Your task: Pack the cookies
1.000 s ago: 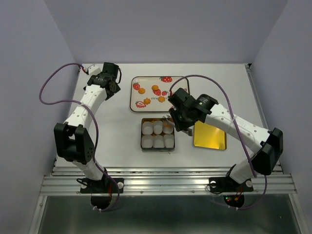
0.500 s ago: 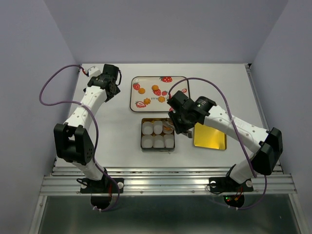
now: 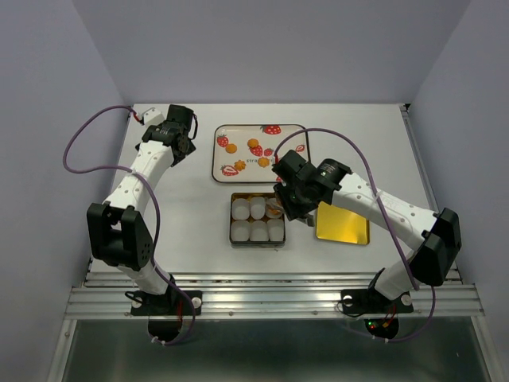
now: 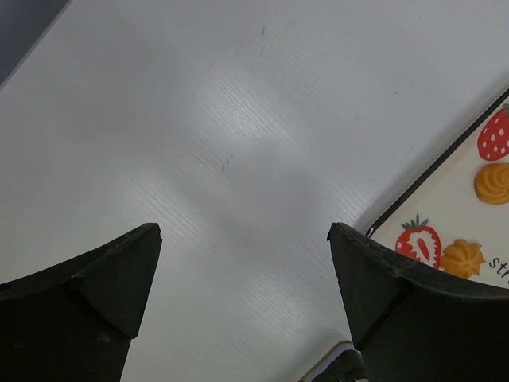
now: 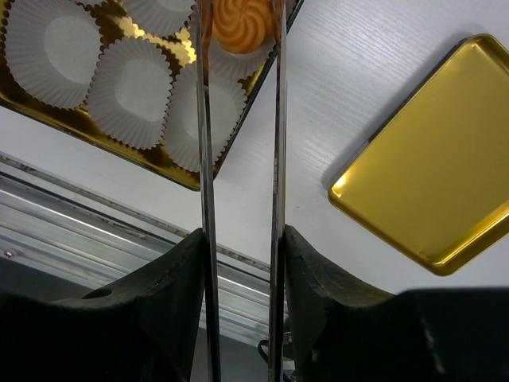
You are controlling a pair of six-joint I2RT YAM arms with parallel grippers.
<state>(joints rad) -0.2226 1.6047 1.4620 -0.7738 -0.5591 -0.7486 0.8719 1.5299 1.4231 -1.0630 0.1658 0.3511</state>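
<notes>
My right gripper [image 3: 285, 203] [image 5: 241, 235] holds thin metal tongs [image 5: 205, 143]. The tong tips hold one orange cookie [image 5: 242, 22] [image 3: 274, 210] over the back right paper cup of the gold tin [image 3: 231, 239] [image 5: 48, 107]. I cannot tell whether the cookie touches the cup. Several more cookies [image 3: 254, 147] lie on the strawberry-printed tray [image 3: 219, 171] behind the tin; two show in the left wrist view [image 4: 493, 183]. My left gripper [image 3: 184, 150] [image 4: 242, 231] is open and empty above bare table left of the tray.
The tin holds several white fluted paper cups [image 5: 135, 83]. Its gold lid [image 3: 342, 223] [image 5: 433, 159] lies flat on the table right of the tin. The table's metal front rail [image 5: 71, 215] runs just before the tin.
My right gripper has moved slightly left and down with the cookie, closer over the tin's back right cup. The left arm has hardly moved.
</notes>
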